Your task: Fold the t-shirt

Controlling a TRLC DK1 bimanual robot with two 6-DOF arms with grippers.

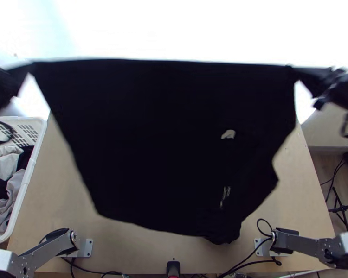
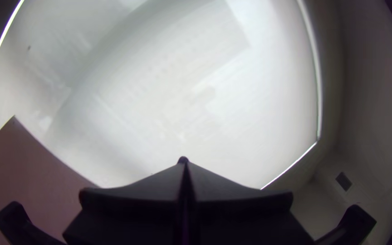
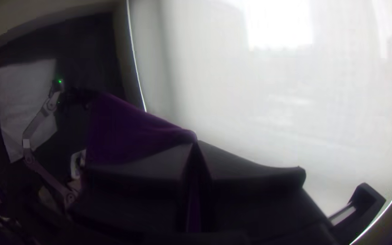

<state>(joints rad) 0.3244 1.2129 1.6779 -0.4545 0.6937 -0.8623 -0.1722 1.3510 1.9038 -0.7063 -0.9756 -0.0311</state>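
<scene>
The black t-shirt (image 1: 160,139) hangs stretched between the two grippers in the top view, its upper edge taut and its lower part over the table. My left gripper (image 1: 28,69) holds its upper left corner, high up. My right gripper (image 1: 292,73) holds the upper right corner. In the left wrist view, the fingertips of the left gripper (image 2: 183,161) are closed together, with a small dark bit of cloth at the tip. In the right wrist view, the right gripper (image 3: 196,139) is shut on the t-shirt (image 3: 128,131), which stretches away toward the other arm.
A white basket (image 1: 32,171) with mixed clothes stands left of the wooden table (image 1: 53,194). Black cables (image 1: 248,264) run along the near edge between the arm bases. A small black device (image 1: 173,268) sits at the middle of that edge.
</scene>
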